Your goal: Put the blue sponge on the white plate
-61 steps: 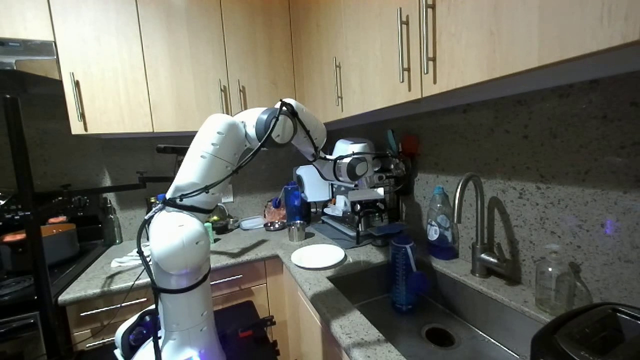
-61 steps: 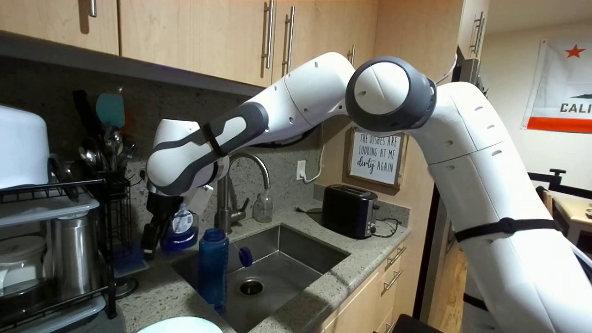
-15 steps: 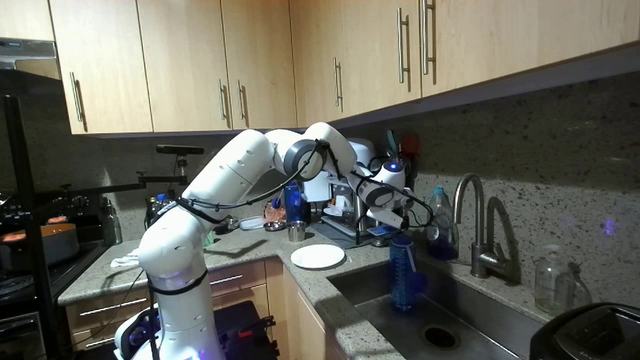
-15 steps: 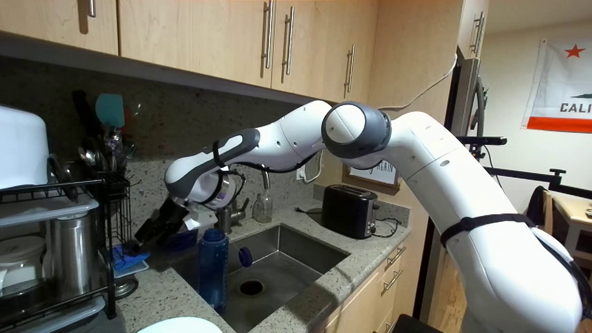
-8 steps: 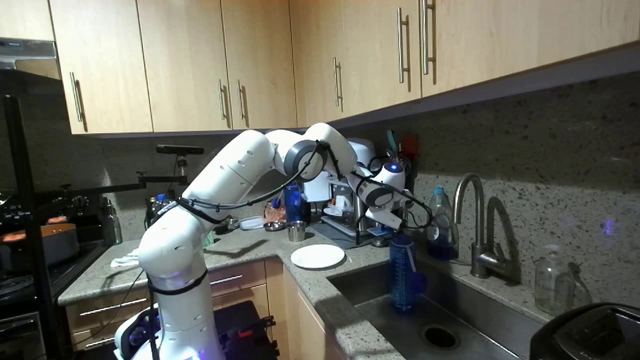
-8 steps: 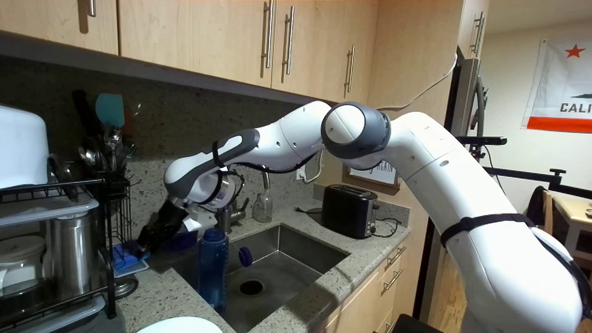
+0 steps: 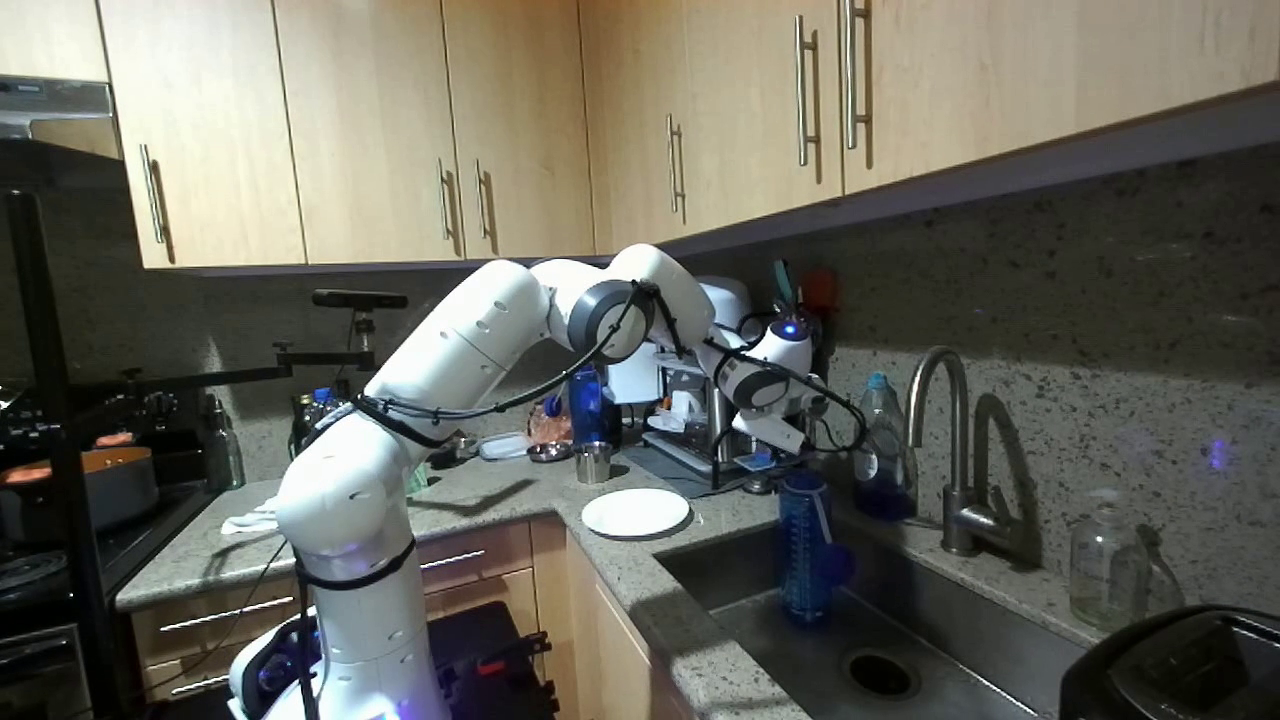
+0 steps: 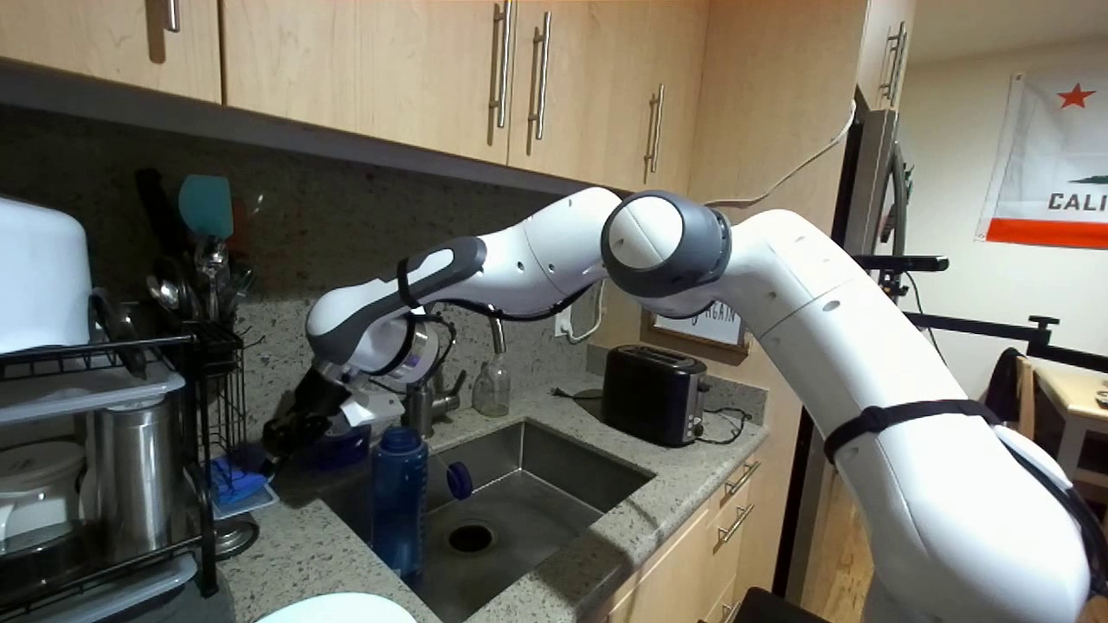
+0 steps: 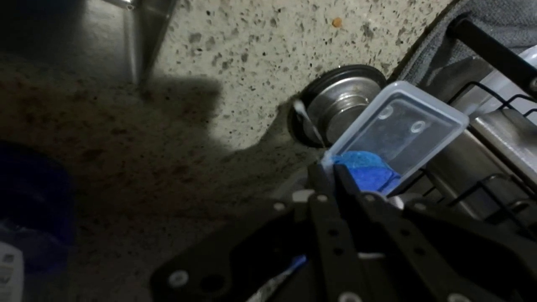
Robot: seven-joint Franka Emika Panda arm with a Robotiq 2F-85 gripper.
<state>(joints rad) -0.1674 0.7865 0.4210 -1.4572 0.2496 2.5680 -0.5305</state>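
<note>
Since the earliest frames the arm (image 8: 528, 264) has dropped, taking the gripper (image 9: 329, 168) down to the blue sponge (image 9: 370, 172); over the last half second only a slight shift at the tips. Sponge lies on a clear plastic tray (image 9: 409, 134), just beside the dish rack (image 8: 208, 567), fingertips right at its edge. Wrist view: fingers close together, narrow pale strip between them; can't make out whether they pinch the sponge's edge, the tray's rim or nothing. The white plate (image 7: 636, 512) is on the counter (image 7: 725, 512) near the sink (image 7: 790, 660), no sponge on it yet, well apart from the gripper.

Progress, judged: reach done, grasp being made or just made, unconfirmed. Left: firm hold, lift off the tray, carry to the plate, lower, release. Such an edge grip could slip.
</note>
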